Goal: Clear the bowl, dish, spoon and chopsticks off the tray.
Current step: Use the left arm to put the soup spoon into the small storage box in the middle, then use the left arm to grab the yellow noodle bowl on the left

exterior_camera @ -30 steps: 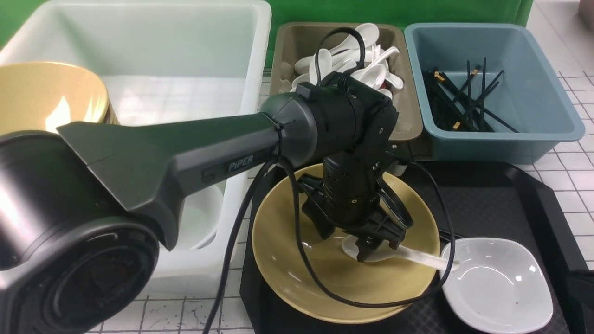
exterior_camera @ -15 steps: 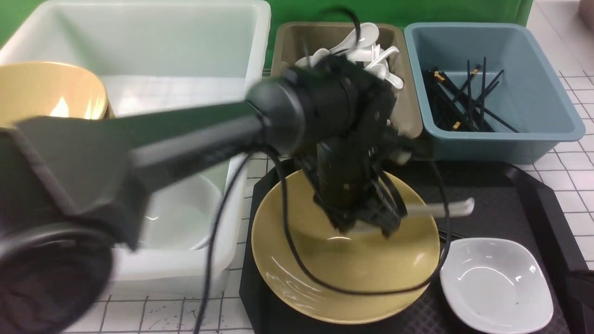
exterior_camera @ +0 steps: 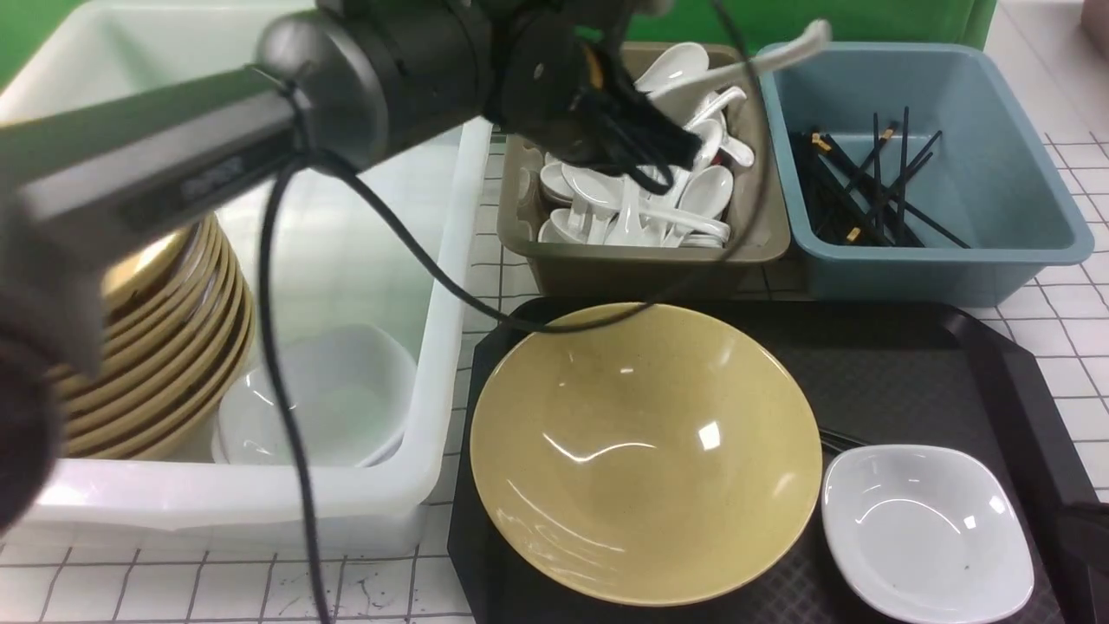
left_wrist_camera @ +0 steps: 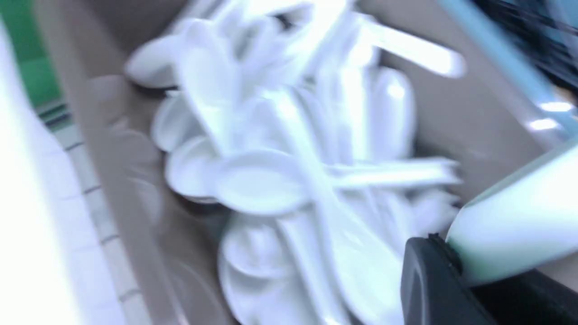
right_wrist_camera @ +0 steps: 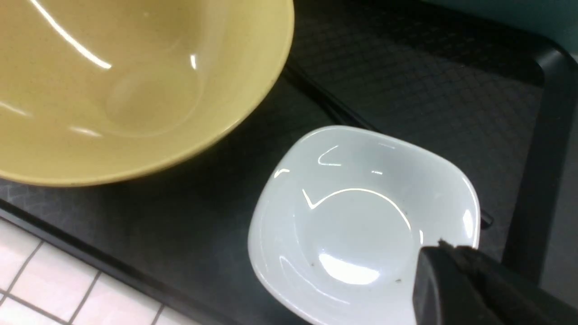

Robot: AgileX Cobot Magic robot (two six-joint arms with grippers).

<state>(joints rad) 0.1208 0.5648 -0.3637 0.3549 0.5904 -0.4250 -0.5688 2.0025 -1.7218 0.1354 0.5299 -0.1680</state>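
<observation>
My left gripper is shut on the white spoon and holds it above the olive bin; the handle sticks out toward the blue bin. In the blurred left wrist view the held spoon shows beside a black finger. The yellow bowl sits on the left of the black tray, the white dish at its front right. The black chopsticks lie between them, mostly hidden. My right gripper is shut, well above the tray.
The olive bin holds several white spoons. The blue bin holds several black chopsticks. The white tub at the left holds stacked yellow bowls and white dishes.
My left arm lifted the spoon out of the yellow bowl and swung it back and up over the olive bin. The bowl now lies empty. The dish has not moved.
</observation>
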